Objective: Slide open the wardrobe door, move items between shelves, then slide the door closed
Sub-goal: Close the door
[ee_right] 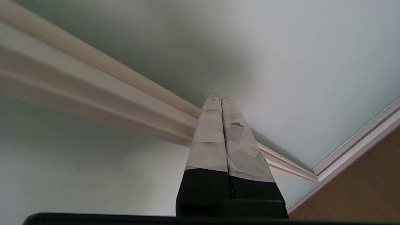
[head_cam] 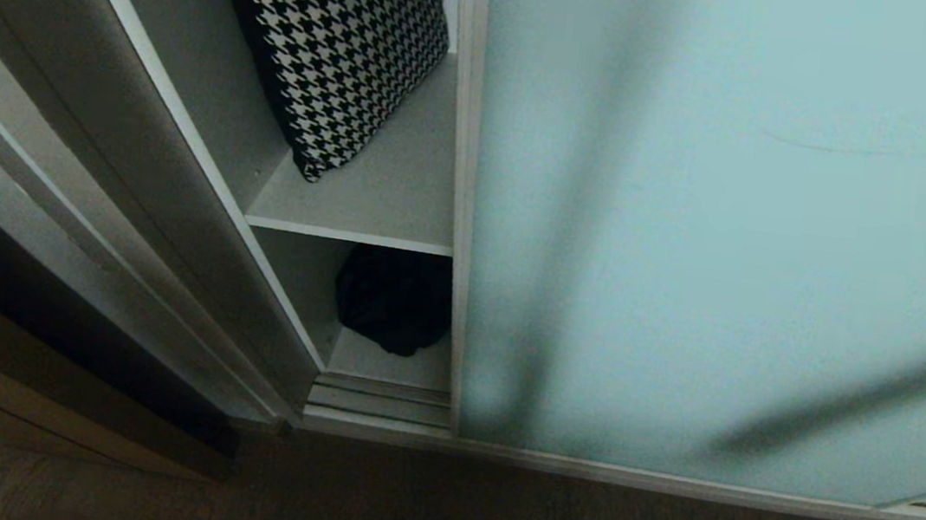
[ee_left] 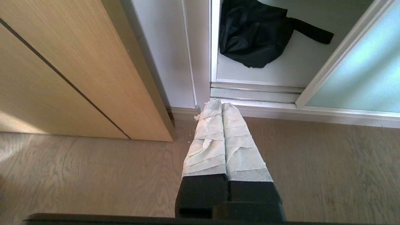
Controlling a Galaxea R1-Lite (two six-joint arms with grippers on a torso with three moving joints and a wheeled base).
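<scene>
The right hand (ee_right: 217,97), tape-wrapped fingers pressed together, points at the sliding wardrobe door (head_cam: 736,239). This wide frosted aqua-green pane in a thin silver frame stands partly open, filling the right side. Left of it, white shelves (head_cam: 400,200) hold a houndstooth bag (head_cam: 347,55), a black bundle (head_cam: 393,300) below. The left hand (ee_left: 222,103), also closed, hangs over the wood floor (ee_left: 93,175).
</scene>
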